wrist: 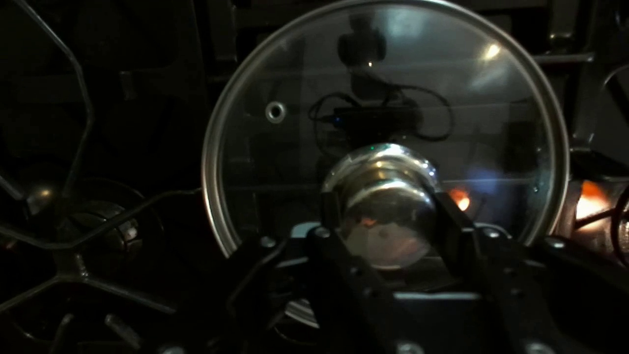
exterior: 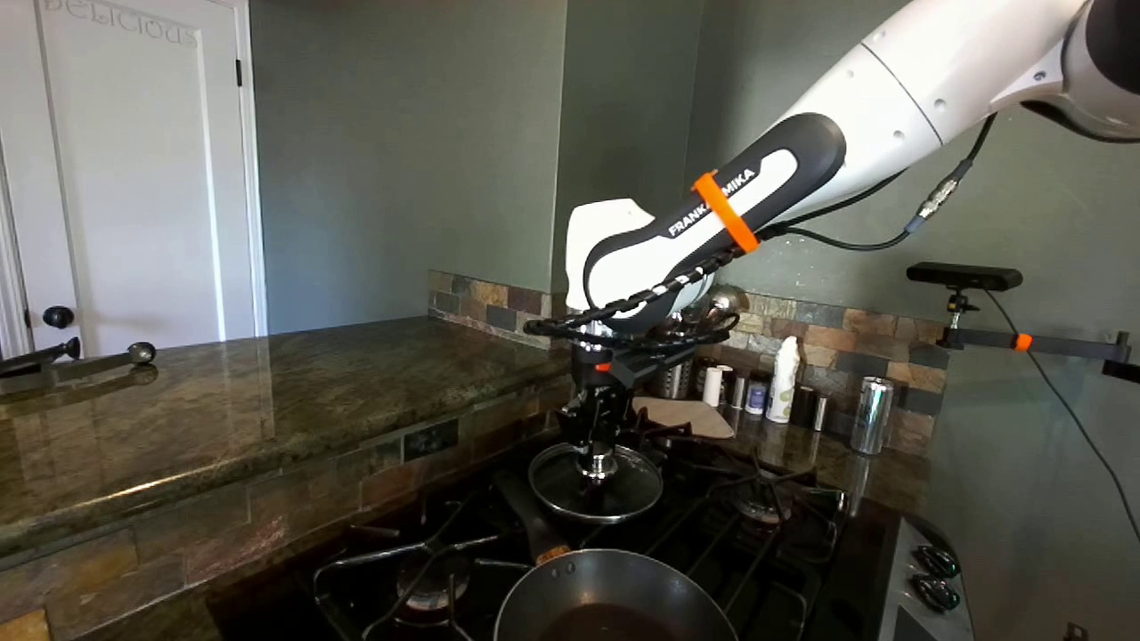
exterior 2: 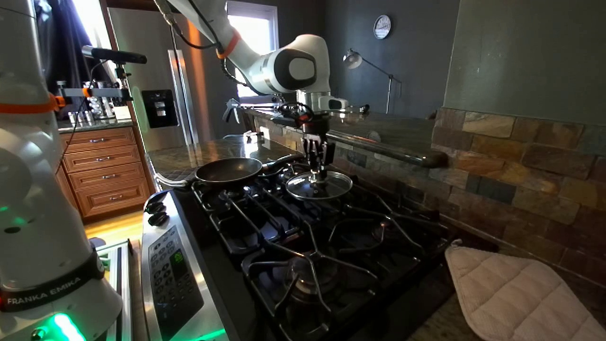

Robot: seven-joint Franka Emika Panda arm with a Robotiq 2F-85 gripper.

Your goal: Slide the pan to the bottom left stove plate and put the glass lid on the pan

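Across the gas stove point(exterior 2: 227, 265) before you, black grates point(exterior 2: 315, 256) carry the dark frying pan point(exterior 2: 229, 170), shown in both exterior views. Near it, the two rims apart, is the glass lid point(exterior 2: 319, 189); whether that touches the grates, you cannot tell. Your gripper point(wrist: 388, 211) has the lid's shiny, silvery knob point(wrist: 387, 228) pinched between its jaws.

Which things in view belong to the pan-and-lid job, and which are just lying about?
For the job:
pan
glass lid
claw, gripping the lid by its top
stove

Just lying about:
pot holder
white bottle, on the counter
metal canister, also on the counter
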